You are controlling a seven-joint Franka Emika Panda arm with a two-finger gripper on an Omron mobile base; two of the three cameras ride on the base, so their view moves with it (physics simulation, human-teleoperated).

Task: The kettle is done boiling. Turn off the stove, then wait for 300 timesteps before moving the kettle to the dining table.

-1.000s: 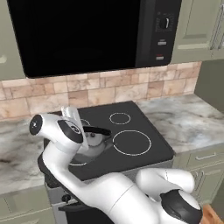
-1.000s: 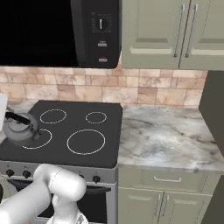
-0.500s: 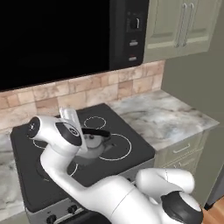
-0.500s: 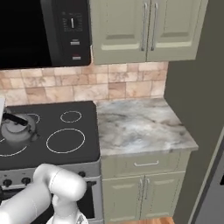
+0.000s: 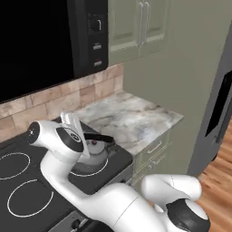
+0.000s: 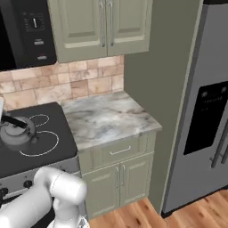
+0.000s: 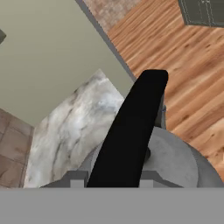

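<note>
Since a second ago both base cameras have swung right: the microwave (image 5: 50,43) has slid toward the left edge, and a grey fridge (image 6: 202,111) and wood floor (image 6: 147,213) have come into view, so the base has turned, while the kettle (image 6: 17,133) has kept its place against the arm. Kettle and black handle (image 5: 97,137) sit low over the stove (image 6: 31,151), above its right front ring, though I cannot tell whether the base touches the glass. At the handle's near end the hand (image 5: 72,124) is pinched on it, fingers narrow; from the hand view the handle (image 7: 129,131) slants up and to the right from the bottom edge across the domed grey lid. Right of the stove lies a short marble bench (image 6: 107,118) over olive cabinet doors, backed by tan brick tiles (image 6: 80,82) and topped by pale green wall cabinets (image 6: 102,26). A plain olive wall stands between the bench and the fridge.
</note>
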